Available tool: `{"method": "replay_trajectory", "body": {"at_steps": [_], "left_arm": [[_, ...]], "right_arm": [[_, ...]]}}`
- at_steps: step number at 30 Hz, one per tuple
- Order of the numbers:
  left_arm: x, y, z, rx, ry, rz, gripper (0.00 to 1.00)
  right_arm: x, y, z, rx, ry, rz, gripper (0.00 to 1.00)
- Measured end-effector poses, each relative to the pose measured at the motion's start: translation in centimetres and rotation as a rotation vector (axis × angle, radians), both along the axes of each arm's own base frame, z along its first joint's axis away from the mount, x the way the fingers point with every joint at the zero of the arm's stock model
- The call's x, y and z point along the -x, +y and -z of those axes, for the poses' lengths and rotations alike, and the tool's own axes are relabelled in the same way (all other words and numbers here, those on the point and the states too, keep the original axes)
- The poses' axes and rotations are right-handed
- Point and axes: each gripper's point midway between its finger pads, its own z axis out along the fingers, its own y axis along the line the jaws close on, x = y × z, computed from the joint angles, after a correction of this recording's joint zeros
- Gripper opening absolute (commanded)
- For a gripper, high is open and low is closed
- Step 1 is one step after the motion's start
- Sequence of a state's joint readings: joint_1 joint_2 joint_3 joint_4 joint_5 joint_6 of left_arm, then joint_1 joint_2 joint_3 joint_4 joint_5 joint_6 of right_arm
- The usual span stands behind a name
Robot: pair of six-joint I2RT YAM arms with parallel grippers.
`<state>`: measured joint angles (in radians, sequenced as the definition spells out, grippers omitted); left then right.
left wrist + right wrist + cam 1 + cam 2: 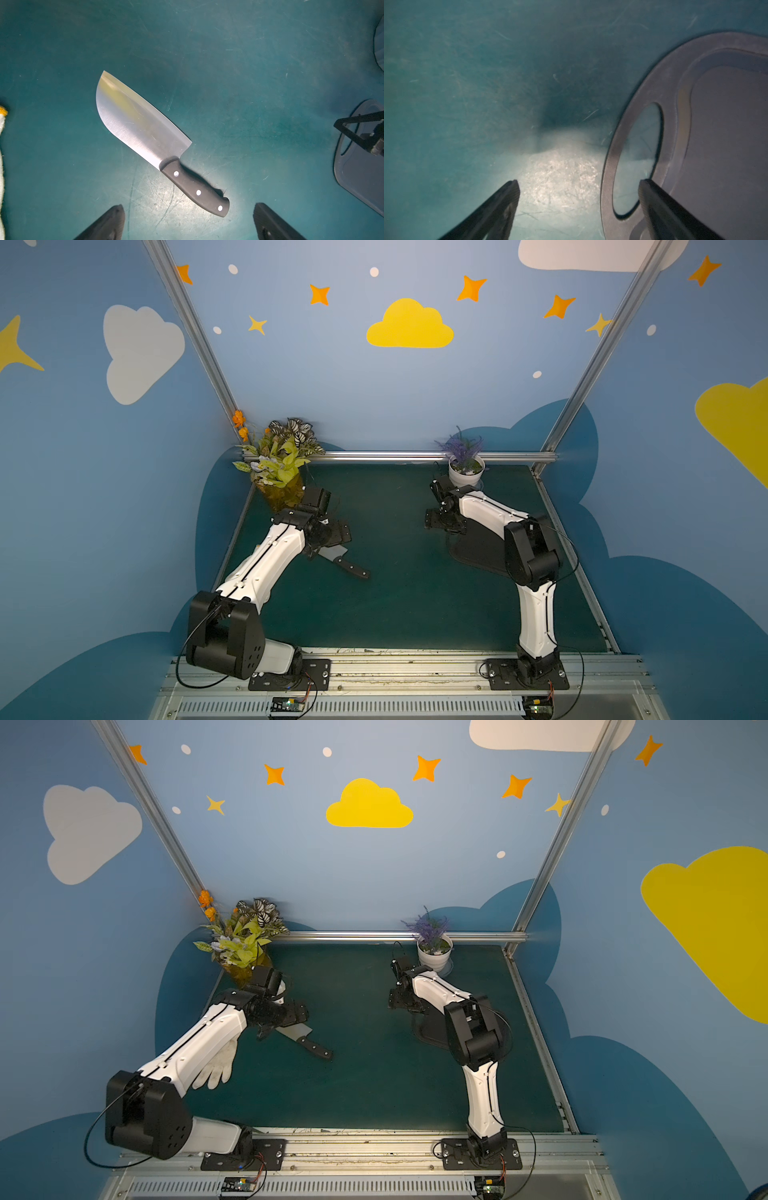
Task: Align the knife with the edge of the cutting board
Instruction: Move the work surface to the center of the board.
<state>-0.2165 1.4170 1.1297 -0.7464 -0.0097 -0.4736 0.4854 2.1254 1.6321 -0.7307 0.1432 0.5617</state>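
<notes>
The knife (137, 122), a cleaver with a broad silver blade and a black riveted handle, lies flat on the green mat at the left in both top views (338, 558) (301, 1036). My left gripper (189, 207) hangs open above it. The butt of the handle lies between the spread fingers, touching neither. The black cutting board (478, 549) (432, 1029) lies at the right, partly hidden under my right arm. My right gripper (579, 185) is open at the board's slotted end (716, 135). One finger (652, 199) is over the handle slot, the other over bare mat.
A white glove (216, 1065) lies under the left arm. A leafy bouquet (282, 456) stands at the back left corner and a white pot of lavender (465, 470) at the back, just behind the right gripper. Metal rails edge the mat.
</notes>
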Motion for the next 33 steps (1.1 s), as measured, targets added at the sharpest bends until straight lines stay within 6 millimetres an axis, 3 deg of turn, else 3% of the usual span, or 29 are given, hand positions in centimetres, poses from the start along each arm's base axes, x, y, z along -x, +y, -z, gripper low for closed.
{"method": "replay_trajectory", "body": {"at_steps": [6,14,19,33], "left_arm": [[0.0,0.1,-0.3,-0.005,-0.011,0.0,1.0],[-0.2,0.7,-2.1,-0.022,-0.083,-0.018,1.0],[-0.3,1.0,-2.2,-0.03,-0.088,-0.027,1.0],[-0.5,1.8,-2.2,-0.038,-0.089,-0.049,1.0]], "right_arm": [[0.8,0.6,1.7,-0.006,0.05,-0.005,0.95],[1.1,1.3,1.8,0.007,0.05,-0.025,0.95],[1.4,2.2,1.8,0.011,0.05,-0.045,0.95],[4.8,10.7,1.3,-0.073,0.064,-0.217,0.94]]}}
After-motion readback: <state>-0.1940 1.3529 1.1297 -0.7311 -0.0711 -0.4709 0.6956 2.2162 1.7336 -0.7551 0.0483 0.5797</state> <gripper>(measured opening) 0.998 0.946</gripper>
